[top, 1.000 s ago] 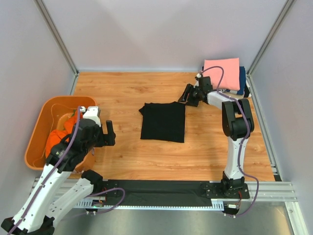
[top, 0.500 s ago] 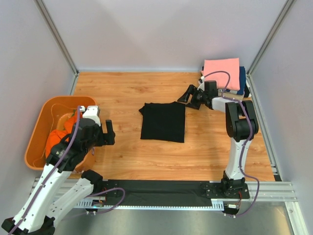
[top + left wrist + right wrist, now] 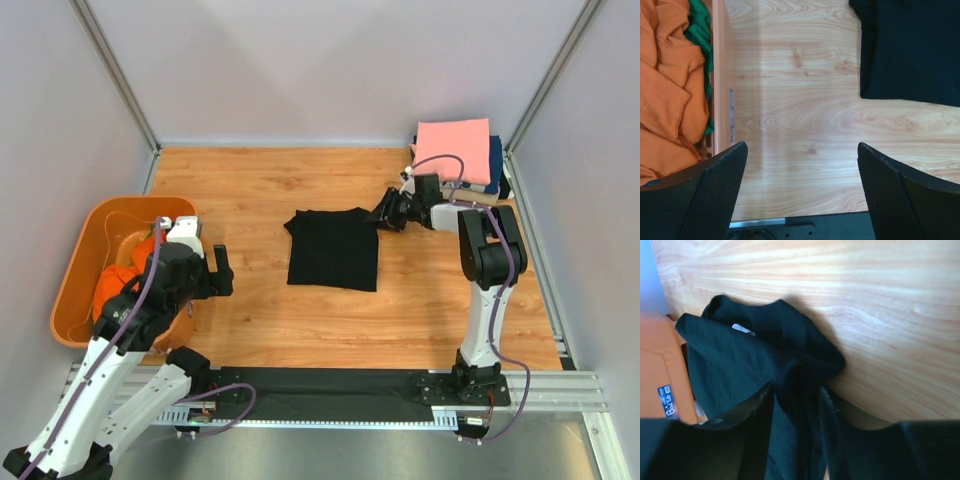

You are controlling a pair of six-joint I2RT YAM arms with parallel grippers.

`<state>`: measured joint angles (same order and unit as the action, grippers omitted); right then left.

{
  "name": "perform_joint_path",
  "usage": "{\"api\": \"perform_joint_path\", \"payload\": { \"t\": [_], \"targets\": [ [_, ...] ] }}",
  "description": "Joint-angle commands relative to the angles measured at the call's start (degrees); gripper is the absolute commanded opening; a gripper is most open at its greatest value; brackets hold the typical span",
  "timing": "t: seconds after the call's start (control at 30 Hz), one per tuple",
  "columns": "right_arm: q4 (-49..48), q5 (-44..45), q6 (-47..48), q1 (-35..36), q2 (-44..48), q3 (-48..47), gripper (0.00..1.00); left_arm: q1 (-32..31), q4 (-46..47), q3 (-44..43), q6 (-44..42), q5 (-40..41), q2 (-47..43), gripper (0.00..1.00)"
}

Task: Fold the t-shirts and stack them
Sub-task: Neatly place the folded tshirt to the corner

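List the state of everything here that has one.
black t-shirt: folded flat, corner being pinched.
pink t-shirt: folded, lying on the navy t-shirt.
navy t-shirt: folded, under the pink one.
orange t-shirt: crumpled in the orange tub.
left hand: open, empty.
right hand: closing on black t-shirt.

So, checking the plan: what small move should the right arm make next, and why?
Probably finish closing: the right pincer has the far right corner of the black t-shirt bunched between its closing fingers, while the folded shirt lies flat, apart from the pink-topped stack.
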<state>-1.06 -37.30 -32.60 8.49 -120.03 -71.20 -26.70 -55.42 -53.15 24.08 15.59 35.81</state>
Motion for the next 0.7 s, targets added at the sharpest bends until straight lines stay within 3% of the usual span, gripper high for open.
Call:
{"api": "perform_joint_path", "payload": {
  "t": [0.0, 0.13, 0.33, 0.57, 0.67],
  "targets": [
    [6.77, 1.35, 1.75, 1.17, -4.60, 0.54, 0.35, 0.33, 1.72, 0.50, -0.70, 0.66, -0.74, 0.96],
    [5.37, -1.18, 1.58, 1.62, -4.78, 0.01, 0.00, 0.42, 1.63, 0.41, -0.70, 0.84, -0.57, 0.96],
    [4.48, -1.56, 2.80, 1.62, 3.29, 2.73, 0.00, 0.51, 1.45, 0.59, -0.43, 1.46, -1.88, 0.95],
    [23.70, 9.42, 12.46, 1.09, 16.30, -4.73, 0.00, 0.51, 1.98, 0.85, -0.78, 0.67, -2.41, 0.95],
    [27.67, 12.24, 15.19, 0.04, 18.68, -7.72, 0.00, 0.51, 2.07, 0.94, -0.79, 0.49, -2.41, 0.95]
  ]
}}
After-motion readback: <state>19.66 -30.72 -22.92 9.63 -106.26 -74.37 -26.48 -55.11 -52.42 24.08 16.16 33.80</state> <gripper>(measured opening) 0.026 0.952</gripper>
